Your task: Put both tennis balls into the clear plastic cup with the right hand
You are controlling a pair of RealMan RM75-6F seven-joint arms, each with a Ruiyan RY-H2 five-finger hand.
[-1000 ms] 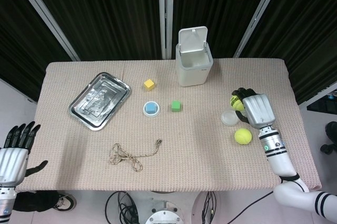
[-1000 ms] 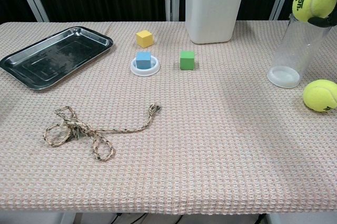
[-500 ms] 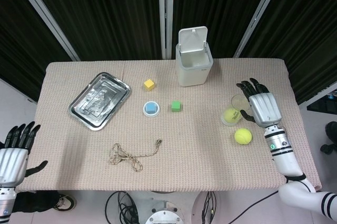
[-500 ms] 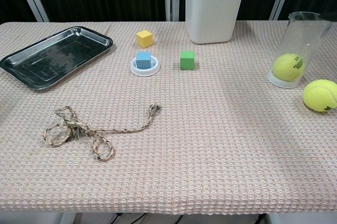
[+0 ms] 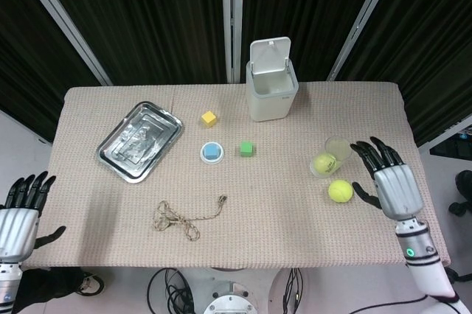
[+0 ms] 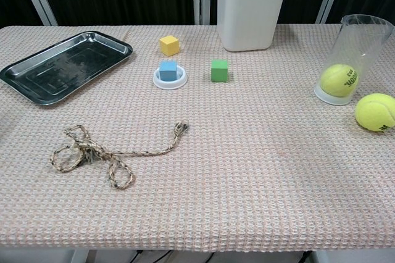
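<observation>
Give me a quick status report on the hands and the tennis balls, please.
Right hand open, beside the loose tennis ball. Left hand open, off the table. One ball in the clear cup. Nothing in the way.

One tennis ball (image 6: 338, 80) in the cup (image 6: 355, 41), just left of my right hand (image 5: 391, 181); second ball (image 5: 340, 191) on table, probably touching no finger.

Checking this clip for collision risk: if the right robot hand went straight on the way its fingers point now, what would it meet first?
Probably nothing on the table: the right robot hand points up-left, its line passing right of the clear plastic cup. Height is unclear, so this is a guess.
</observation>
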